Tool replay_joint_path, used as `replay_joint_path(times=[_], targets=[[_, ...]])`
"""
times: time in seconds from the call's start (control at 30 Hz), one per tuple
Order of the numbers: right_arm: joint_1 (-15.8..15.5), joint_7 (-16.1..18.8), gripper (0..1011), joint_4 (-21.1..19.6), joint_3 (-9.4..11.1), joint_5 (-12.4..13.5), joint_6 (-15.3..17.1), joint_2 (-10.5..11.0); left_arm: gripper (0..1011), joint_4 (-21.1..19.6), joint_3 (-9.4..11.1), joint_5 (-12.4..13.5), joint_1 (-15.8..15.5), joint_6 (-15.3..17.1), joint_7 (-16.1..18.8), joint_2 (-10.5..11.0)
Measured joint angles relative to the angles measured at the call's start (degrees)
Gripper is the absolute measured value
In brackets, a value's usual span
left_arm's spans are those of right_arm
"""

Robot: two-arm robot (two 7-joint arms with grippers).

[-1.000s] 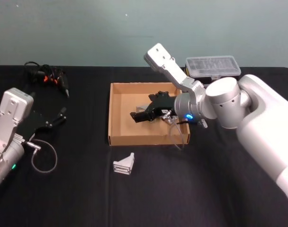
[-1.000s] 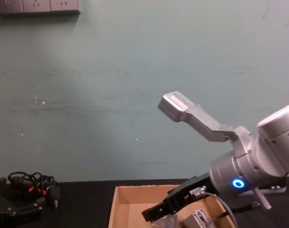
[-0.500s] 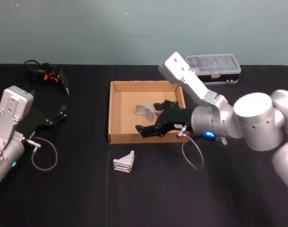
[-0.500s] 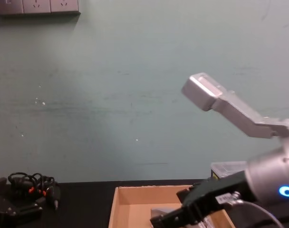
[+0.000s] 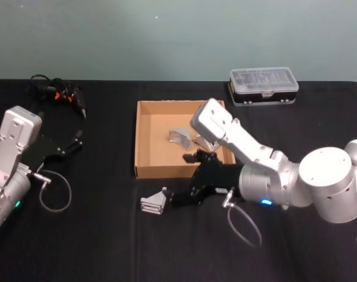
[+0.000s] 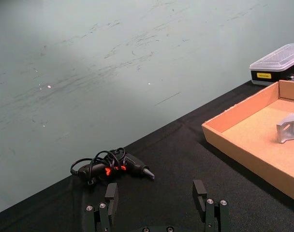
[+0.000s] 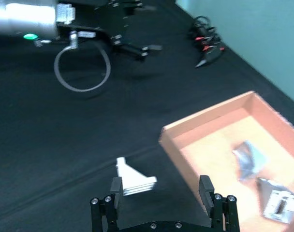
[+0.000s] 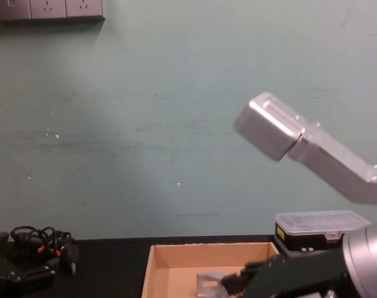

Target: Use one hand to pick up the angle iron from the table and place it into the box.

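A small silver angle iron (image 5: pixel 154 202) lies on the black table (image 5: pixel 96 235) just in front of the tan cardboard box (image 5: pixel 144 141). My right gripper (image 5: pixel 182 180) hovers low beside it at the box's front wall, open with nothing held. In the right wrist view the angle iron (image 7: pixel 133 178) sits on the table ahead of the open gripper (image 7: pixel 160 188), nearer one finger. Two more metal brackets (image 5: pixel 179 138) lie inside the box. My left gripper (image 6: pixel 155 193) rests open at the table's left.
A clear-lidded black case (image 5: pixel 263 85) stands behind the box at the right. A black tool with coiled cable (image 5: pixel 58 94) lies at the far left. A cable loop (image 5: pixel 54 194) hangs by the left arm. Bare table stretches along the front.
My right gripper has come out of the box and swung up and back over the table beside the loose angle iron. The left arm has not moved.
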Motion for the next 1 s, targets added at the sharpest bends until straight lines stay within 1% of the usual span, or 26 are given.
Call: replay_joint_path(times=[0.2,0.43,0.57,0.6,0.7,1.0], targets=[[0.01,1.51,1000,0.22,-2.0,-0.9,-0.67,0.09,1011,0.0,0.0,0.0,0.0,0.0,0.0,0.0],[0.43,2.76,1000,1.3,-3.12,-1.21,-0.71,-0.4,1011,0.0,0.0,0.0,0.0,0.0,0.0,0.0],[0.73,3.88,1000,2.28,-3.28,-0.19,-0.5,-0.84,1011,0.0,0.0,0.0,0.0,0.0,0.0,0.0],[0.86,4.39,1000,2.72,-3.24,0.56,-0.32,-1.01,1011,0.0,0.0,0.0,0.0,0.0,0.0,0.0],[1.18,5.04,1000,3.62,-3.27,1.73,0.08,-1.22,1011,0.0,0.0,0.0,0.0,0.0,0.0,0.0],[2.06,5.0,1000,5.7,-4.27,2.76,0.73,-1.8,1011,0.0,0.0,0.0,0.0,0.0,0.0,0.0]])
